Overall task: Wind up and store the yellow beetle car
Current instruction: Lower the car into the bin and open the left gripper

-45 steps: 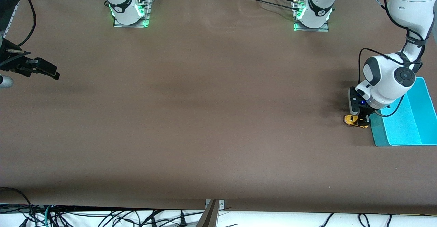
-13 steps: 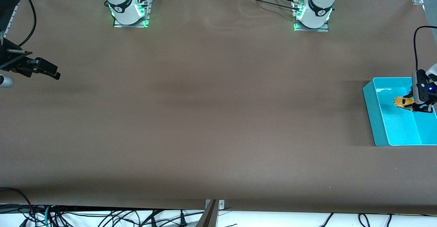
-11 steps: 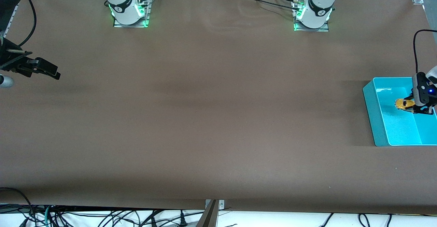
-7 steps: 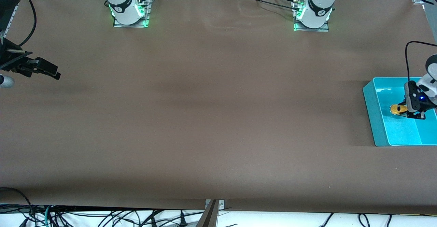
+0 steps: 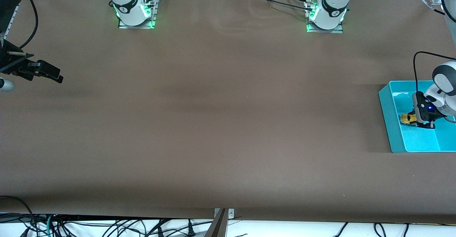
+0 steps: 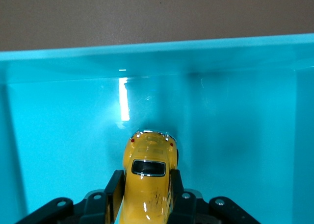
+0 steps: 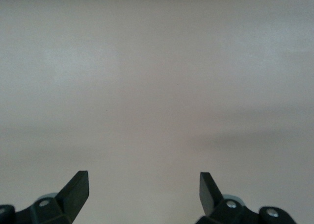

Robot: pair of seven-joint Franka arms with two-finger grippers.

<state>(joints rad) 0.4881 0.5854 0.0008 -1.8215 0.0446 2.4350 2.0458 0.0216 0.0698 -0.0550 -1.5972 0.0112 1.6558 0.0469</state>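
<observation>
At the left arm's end of the brown table (image 5: 228, 123) stands a turquoise bin (image 5: 389, 119). The left gripper (image 5: 416, 120) is lowered inside it, jaws opening at the sides of the yellow beetle car (image 6: 148, 172), which is low in the bin. At the right arm's end, the right gripper (image 5: 53, 76) waits above bare table, jaws spread wide with nothing between them.
</observation>
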